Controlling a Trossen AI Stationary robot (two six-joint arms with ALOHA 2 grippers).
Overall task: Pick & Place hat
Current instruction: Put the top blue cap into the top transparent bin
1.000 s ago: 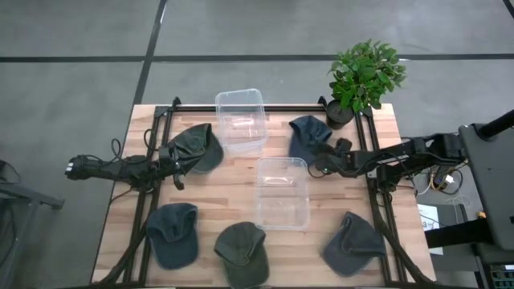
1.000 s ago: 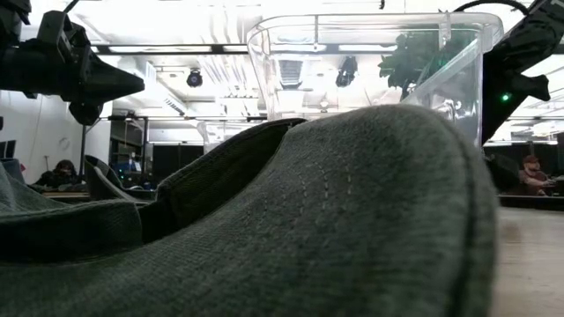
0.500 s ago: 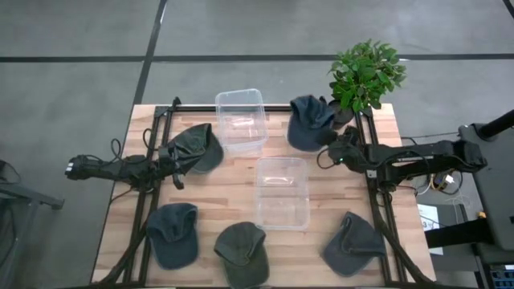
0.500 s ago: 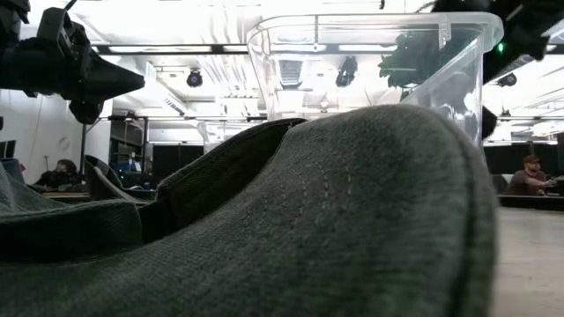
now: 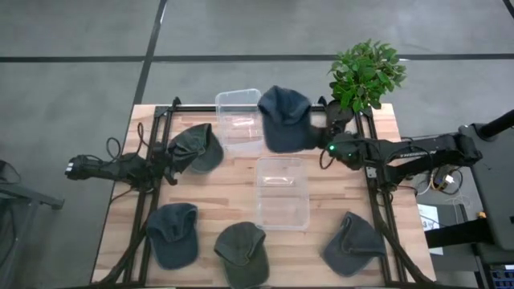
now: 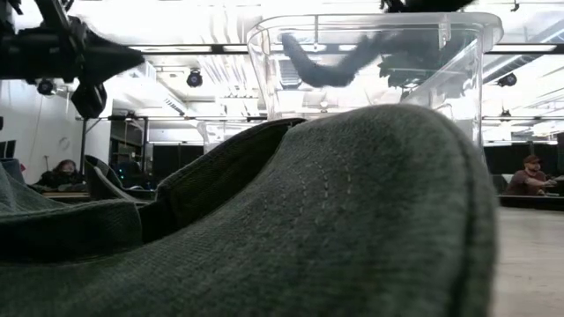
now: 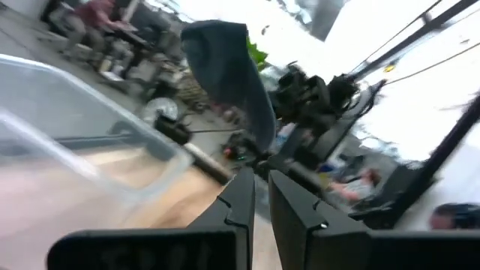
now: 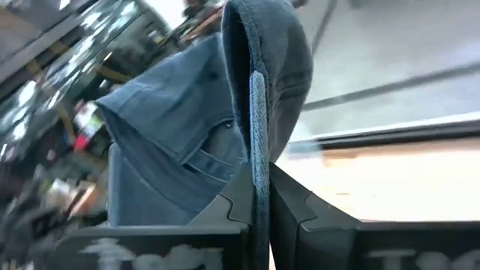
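- High view: your right hand (image 5: 323, 138) is clamped on the blue hat (image 5: 283, 119), carried clear of the table (image 5: 233, 181) and hanging at the right edge of the far bin (image 5: 239, 120). Judged step: transport, hat lifted and not yet placed.
- High view: your left hand (image 5: 170, 158) sits at the green hat (image 5: 195, 147) on the left of the table. Whether it holds that hat you cannot tell from here.
- High view, other stock: near bin (image 5: 282, 193) at centre, three more hats along the near edge, plant (image 5: 364, 76) at the far right corner.
- Low view: a grey hat (image 6: 335, 220) fills the foreground. Through the near bin (image 6: 370, 62) you see the blue hat (image 6: 339, 60) hanging in the air behind. The left arm shows upper left; its fingers are not readable here.
- Left wrist view: left fingers (image 7: 238, 202) nearly together with a thin gap, nothing seen between the tips. Beyond them, a bin wall, the blue hat (image 7: 225, 67) and the right arm.
- Right wrist view: right fingers (image 8: 237, 196) pinch the edge of the blue hat (image 8: 187, 142); the rest droops free.
- Next move, as a judgement: bring the hat over a bin's opening, lower, then part the fingers. Mind the loose cloth catching the rim.
- Writing: no brand, label or text readable in any view.
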